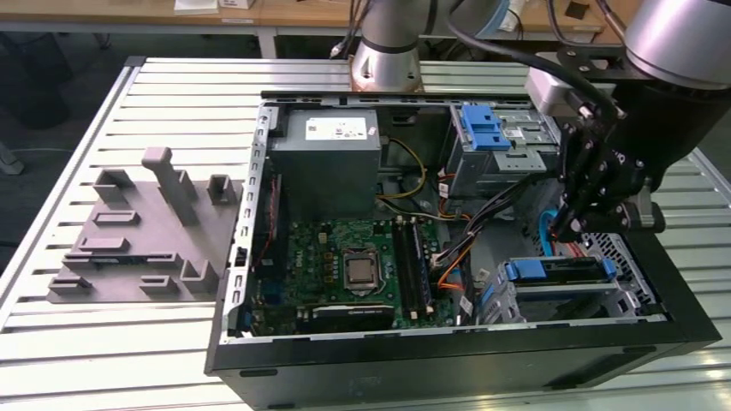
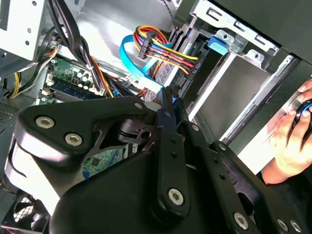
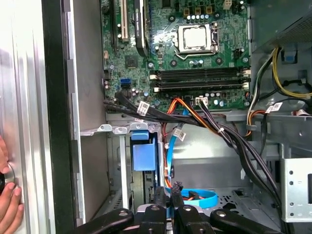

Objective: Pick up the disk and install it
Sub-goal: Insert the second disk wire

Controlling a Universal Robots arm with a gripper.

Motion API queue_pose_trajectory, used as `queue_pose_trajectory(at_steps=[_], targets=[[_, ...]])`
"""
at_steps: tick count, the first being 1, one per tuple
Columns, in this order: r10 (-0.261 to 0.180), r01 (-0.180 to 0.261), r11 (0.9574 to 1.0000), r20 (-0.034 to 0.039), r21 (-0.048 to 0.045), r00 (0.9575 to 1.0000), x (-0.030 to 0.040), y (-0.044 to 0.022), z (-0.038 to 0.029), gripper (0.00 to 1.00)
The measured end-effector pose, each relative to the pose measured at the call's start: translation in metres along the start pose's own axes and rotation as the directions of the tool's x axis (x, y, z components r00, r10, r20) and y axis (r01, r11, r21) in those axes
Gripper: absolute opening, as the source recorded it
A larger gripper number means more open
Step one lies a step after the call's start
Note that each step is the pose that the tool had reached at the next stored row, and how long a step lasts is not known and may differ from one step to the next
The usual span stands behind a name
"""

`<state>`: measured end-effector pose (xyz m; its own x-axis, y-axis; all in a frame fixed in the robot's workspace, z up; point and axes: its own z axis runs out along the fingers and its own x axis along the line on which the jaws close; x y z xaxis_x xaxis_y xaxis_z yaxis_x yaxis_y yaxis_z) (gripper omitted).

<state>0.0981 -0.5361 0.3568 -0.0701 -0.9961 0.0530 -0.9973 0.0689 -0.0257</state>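
While the arm reaches down into the open case [image 1: 457, 360] on the table [image 1: 171, 86], the gripper [image 1: 567, 233] hangs at about 3 o'clock in the exterior view, just above the drive bay in the case's 4 o'clock corner. In both wrist views its two slim black fingers [image 3: 159, 191] stand close together with a flat blue cable clamped between them.

The disk [image 1: 562, 271] lies flat in that bay, just below the gripper and apart from it. In the exterior view it shows as a flat slab with a dark top and a pale silver edge, capped by a bright blue carrier tab on the end at its 9 o'clock, towards the motherboard [image 1: 354, 265]. In the first wrist view the same blue tab [image 3: 144, 151] stands boxy and smooth at the mouth of the metal bay, near the fingertips; the rest of the disk is hidden there.

The flat blue cable [image 3: 200, 197] curls just behind the fingers. A grey box [image 1: 331, 163] sits at 10 o'clock in the case. A person's hand [image 2: 292, 136] rests outside the case wall.
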Motion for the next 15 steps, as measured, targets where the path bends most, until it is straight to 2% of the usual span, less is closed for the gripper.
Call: queue_pose_trajectory(at_steps=[3, 9, 15], targets=[[0.000, 0.000, 1.0000, -0.0001, 0.0015, 1.0000, 0.0000, 0.0001, 0.0040, 0.16], [0.000, 0.000, 1.0000, -0.0001, 0.0017, 1.0000, 0.0003, 0.0001, 0.0044, 0.16], [0.000, 0.000, 1.0000, 0.0009, 0.0048, 1.0000, 0.0067, -0.0002, 0.0100, 0.16]])
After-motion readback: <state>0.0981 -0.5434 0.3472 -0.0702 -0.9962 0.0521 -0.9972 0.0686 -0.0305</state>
